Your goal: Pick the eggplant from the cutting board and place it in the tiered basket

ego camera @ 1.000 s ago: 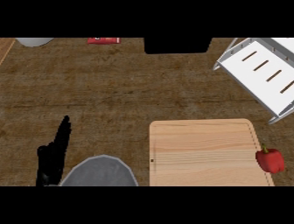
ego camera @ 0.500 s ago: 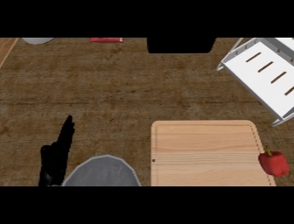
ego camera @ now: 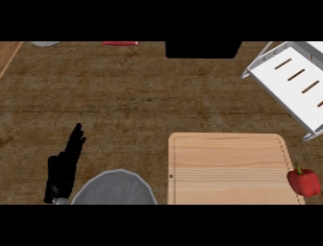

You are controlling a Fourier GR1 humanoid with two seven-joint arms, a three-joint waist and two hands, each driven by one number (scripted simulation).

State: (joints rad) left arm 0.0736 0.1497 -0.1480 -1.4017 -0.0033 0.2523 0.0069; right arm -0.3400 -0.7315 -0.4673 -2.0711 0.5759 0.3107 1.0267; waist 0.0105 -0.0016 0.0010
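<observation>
The left hand (ego camera: 65, 166) rests at the lower left, fingers straight and pressed together, holding nothing. The cutting board (ego camera: 228, 168) looks bare, with a red pepper (ego camera: 304, 181) at its right edge (no eggplant shows anywhere). The risk: grabbing the pepper instead. The basket (ego camera: 303, 81) waits upper right.

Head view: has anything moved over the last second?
The whole view slid slightly right: cutting board, red pepper, tiered basket and left hand shifted together, keeping their places relative to one another. A dark shape that was at the right edge is now out of view. Nothing was taken hold of or let go. The left hand stays open at lower left; no eggplant shows.
</observation>
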